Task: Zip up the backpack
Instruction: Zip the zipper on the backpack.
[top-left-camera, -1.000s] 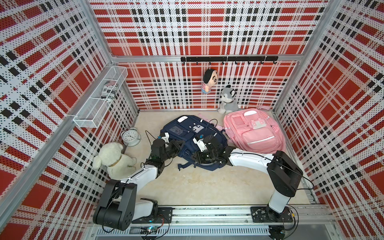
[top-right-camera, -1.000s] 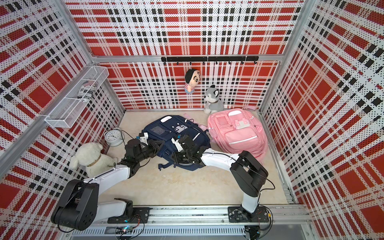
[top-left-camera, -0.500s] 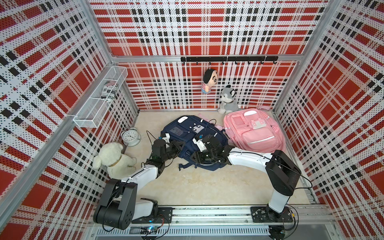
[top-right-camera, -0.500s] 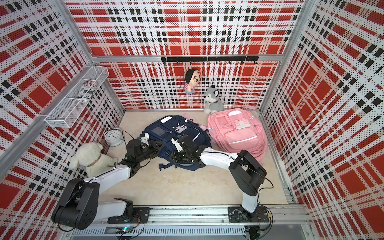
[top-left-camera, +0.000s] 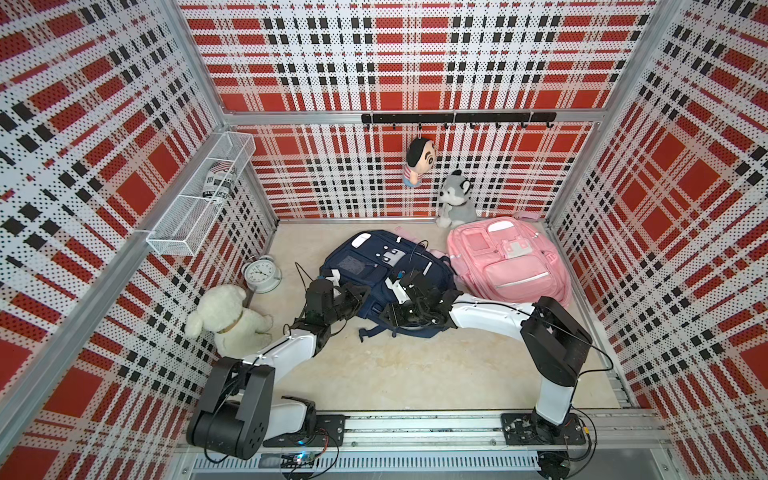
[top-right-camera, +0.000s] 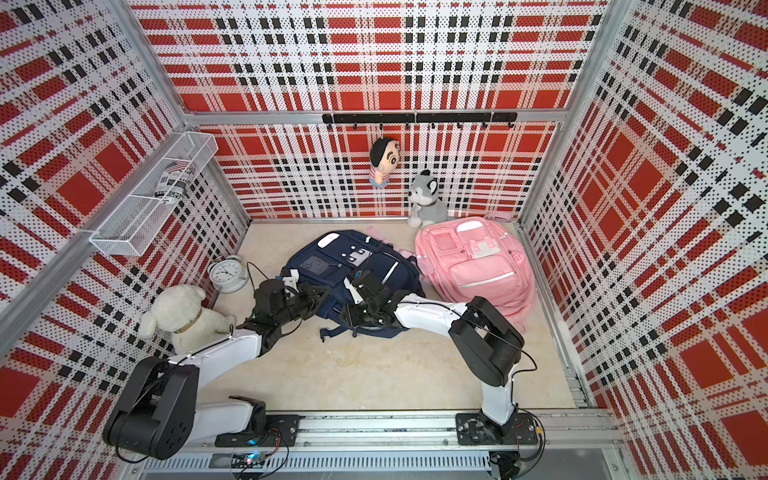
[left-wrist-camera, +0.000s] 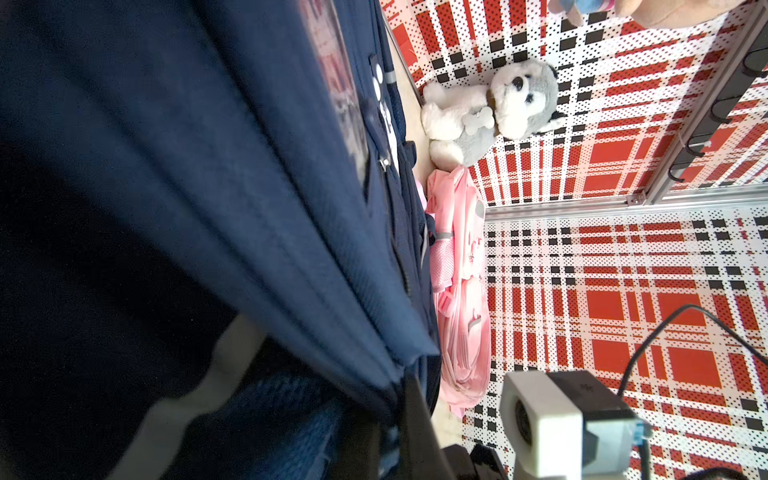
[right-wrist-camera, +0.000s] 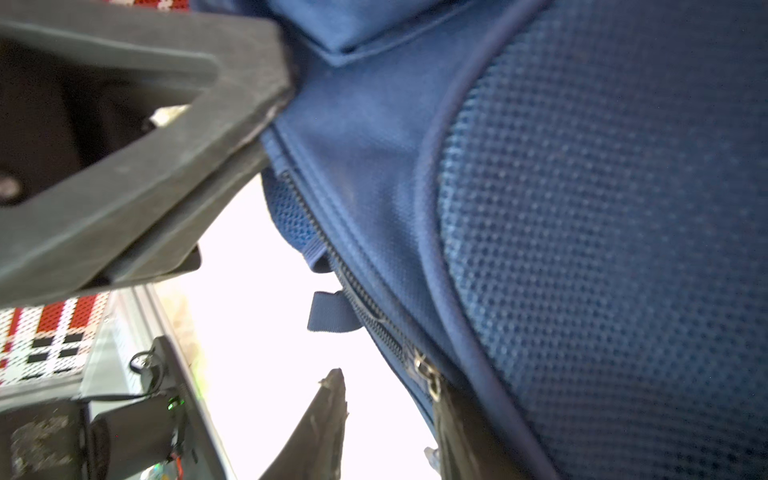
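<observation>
The navy backpack (top-left-camera: 374, 266) (top-right-camera: 332, 266) lies flat mid-floor in both top views. My left gripper (top-left-camera: 360, 291) (top-right-camera: 321, 291) (left-wrist-camera: 395, 432) is shut on a fold of the backpack's fabric (left-wrist-camera: 291, 249) at its left edge. My right gripper (top-left-camera: 390, 316) (top-right-camera: 350, 316) (right-wrist-camera: 390, 424) is at the front edge, open. One dark finger (right-wrist-camera: 328, 415) hangs free. The other finger (right-wrist-camera: 461, 436) lies against the backpack (right-wrist-camera: 582, 208), right beside the metal zipper slider (right-wrist-camera: 426, 374). The zipper line (right-wrist-camera: 353, 282) runs along the edge up to the left gripper (right-wrist-camera: 266, 108).
A pink backpack (top-left-camera: 507, 262) lies right of the navy one, with a husky plush (top-left-camera: 455, 199) behind it. A white plush (top-left-camera: 228, 320) and an alarm clock (top-left-camera: 262, 274) stand at the left wall. A doll (top-left-camera: 417, 162) hangs from the hook rail (top-left-camera: 457, 118). A wire shelf (top-left-camera: 199, 199) is up left.
My right gripper's jaws have opened at the backpack's front edge. The left gripper keeps its hold and has not moved.
</observation>
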